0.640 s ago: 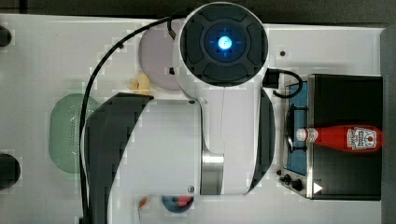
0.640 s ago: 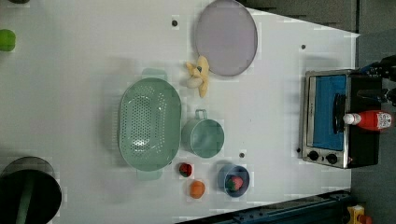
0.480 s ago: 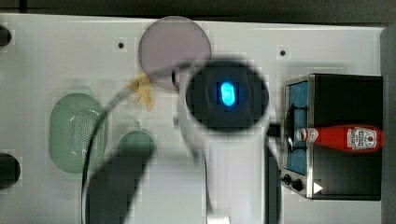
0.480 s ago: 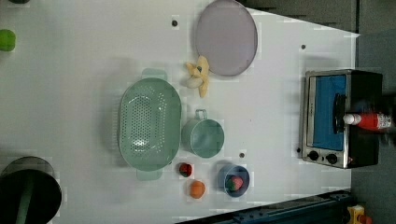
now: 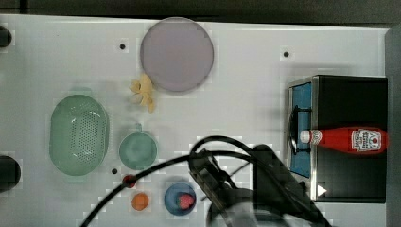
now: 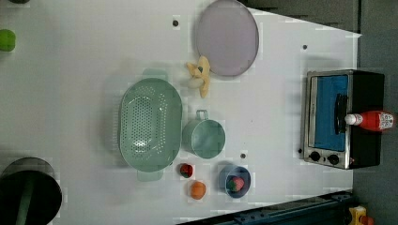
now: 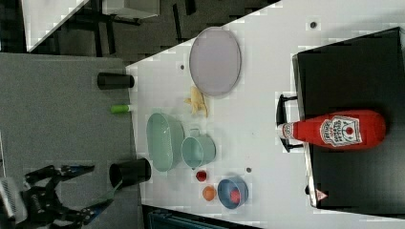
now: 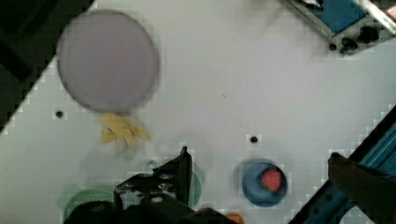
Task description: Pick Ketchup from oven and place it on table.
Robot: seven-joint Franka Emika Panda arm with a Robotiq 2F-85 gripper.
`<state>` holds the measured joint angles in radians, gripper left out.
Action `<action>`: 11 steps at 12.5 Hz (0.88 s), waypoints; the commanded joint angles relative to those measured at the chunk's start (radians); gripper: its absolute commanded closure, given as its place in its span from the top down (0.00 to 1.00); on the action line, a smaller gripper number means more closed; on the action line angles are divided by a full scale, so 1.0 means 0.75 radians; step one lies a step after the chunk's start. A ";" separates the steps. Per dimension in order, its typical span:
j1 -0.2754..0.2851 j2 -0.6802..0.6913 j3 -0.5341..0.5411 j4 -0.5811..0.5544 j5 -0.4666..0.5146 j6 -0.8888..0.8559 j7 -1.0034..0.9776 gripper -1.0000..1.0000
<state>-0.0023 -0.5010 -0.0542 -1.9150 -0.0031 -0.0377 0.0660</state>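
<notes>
Your gripper (image 8: 259,158) hangs above the table (image 5: 246,94) with its fingers (image 8: 183,163) spread wide. It holds nothing and touches nothing. In the wrist view the blue bowl (image 8: 262,182) lies below the gap between the fingers. In the top view the arm (image 5: 269,189) sits at the table's bottom edge, with a black cable (image 5: 156,165) looping from it.

Containers:
- The blue bowl (image 5: 179,198), near the top view's bottom edge of the table, holds one red fruit (image 5: 186,201).
- An orange fruit (image 5: 140,201) and a small red fruit (image 5: 128,179) lie on the table just beside the bowl.
- The green cup (image 5: 137,150) stands between the bowl and the green colander (image 5: 79,135), which sits toward the top view's left edge.
- The purple plate (image 5: 177,54) lies near the top view's top edge, with a yellow banana piece (image 5: 144,92) against its rim.

The oven (image 5: 352,137) stands at the top view's right edge of the table. The ketchup (image 5: 347,139) lies on its side on the oven's top, with its white cap past the front edge, above the door handle.

Change since half a second ago: the arm then covered the middle of the table in the top view, and it now occupies the bottom edge. The ketchup has not moved
</notes>
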 commanded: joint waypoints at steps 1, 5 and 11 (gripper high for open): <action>-0.059 0.178 -0.150 -0.060 -0.007 0.017 -0.031 1.00; -0.072 0.280 -0.371 -0.058 -0.007 0.167 -0.031 1.00; -0.082 0.538 -0.601 -0.057 -0.007 0.497 -0.031 1.00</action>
<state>-0.0674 -0.0847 -0.4932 -1.9736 0.0008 0.3086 0.0660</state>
